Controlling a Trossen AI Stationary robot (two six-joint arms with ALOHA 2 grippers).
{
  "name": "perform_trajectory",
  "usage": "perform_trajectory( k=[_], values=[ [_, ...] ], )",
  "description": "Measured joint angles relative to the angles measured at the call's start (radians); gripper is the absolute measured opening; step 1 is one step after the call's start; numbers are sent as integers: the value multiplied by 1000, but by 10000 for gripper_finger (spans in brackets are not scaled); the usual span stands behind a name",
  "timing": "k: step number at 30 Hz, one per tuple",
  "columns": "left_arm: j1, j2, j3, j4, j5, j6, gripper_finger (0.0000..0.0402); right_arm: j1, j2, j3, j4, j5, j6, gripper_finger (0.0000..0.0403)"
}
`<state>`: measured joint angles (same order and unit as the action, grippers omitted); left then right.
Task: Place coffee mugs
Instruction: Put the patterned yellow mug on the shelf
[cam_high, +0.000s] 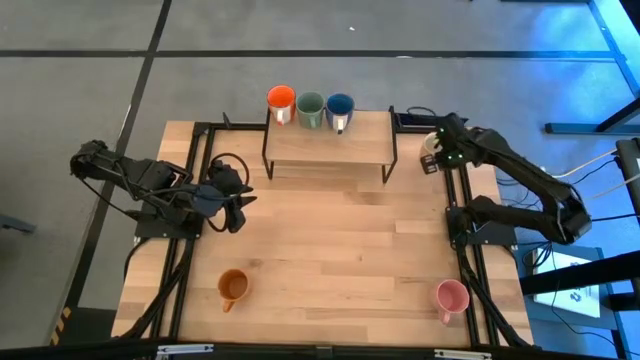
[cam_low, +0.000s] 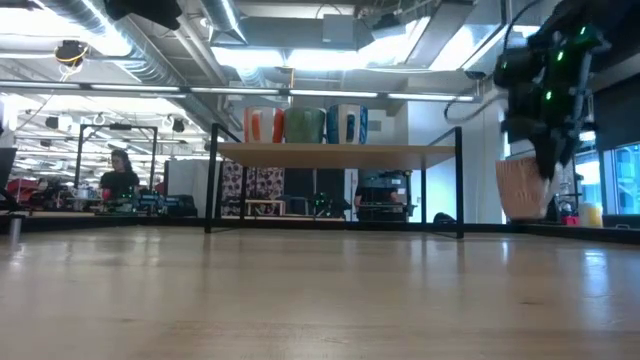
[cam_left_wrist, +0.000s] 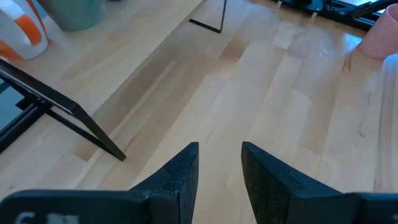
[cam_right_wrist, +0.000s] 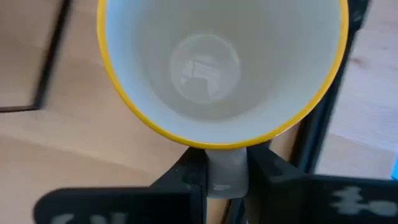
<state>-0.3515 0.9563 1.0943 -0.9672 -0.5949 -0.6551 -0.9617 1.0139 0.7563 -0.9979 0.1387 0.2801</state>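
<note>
- Cream mug (cam_right_wrist: 217, 68) w/ a yellow rim sits in my right gripper (cam_right_wrist: 225, 168); fingers pinch its handle, mouth facing the wrist cam.
- From above, right gripper (cam_high: 437, 148) is at the table's far right edge, just right of the shelf (cam_high: 330, 150), mug (cam_high: 431, 143) under it.
- Low view: that mug (cam_low: 525, 188) hangs clear of the table (cam_low: 320, 300), beside the shelf (cam_low: 335, 152), about level w/ its top.
- Shelf top holds 3 mugs in a row at its far edge: red mug (cam_high: 281, 100), green mug (cam_high: 310, 106), blue mug (cam_high: 340, 106). All upright, close together; can't tell if touching.
- Orange mug (cam_high: 233, 287) stands near the front left of the table.
- Pink mug (cam_high: 451, 297) stands near the front right, well apart from the orange one.
- My left gripper (cam_high: 240, 205) waits over the table's left side, holding nothing.
- Left wrist cam: its fingers (cam_left_wrist: 183, 177) stand a narrow gap apart over bare wood, pink mug (cam_left_wrist: 382, 34) far off at a corner.
</note>
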Motion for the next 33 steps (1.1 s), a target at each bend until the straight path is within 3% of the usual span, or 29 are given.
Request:
perform_trajectory(
  k=[6,11,16,24,33],
  values=[
    [0,0,0,0,0,11,115,105,-123,123,-233,-29,77,42],
    [0,0,0,0,-5,12,115,274,-186,204,-324,-19,222,42],
    [0,0,0,-2,-7,12,115,461,-172,297,-381,51,342,42],
    [0,-1,0,-33,-2,16,115,743,-62,429,-413,89,504,42],
    [0,-24,0,-35,55,171,115,943,240,654,-404,167,611,42]
  ],
)
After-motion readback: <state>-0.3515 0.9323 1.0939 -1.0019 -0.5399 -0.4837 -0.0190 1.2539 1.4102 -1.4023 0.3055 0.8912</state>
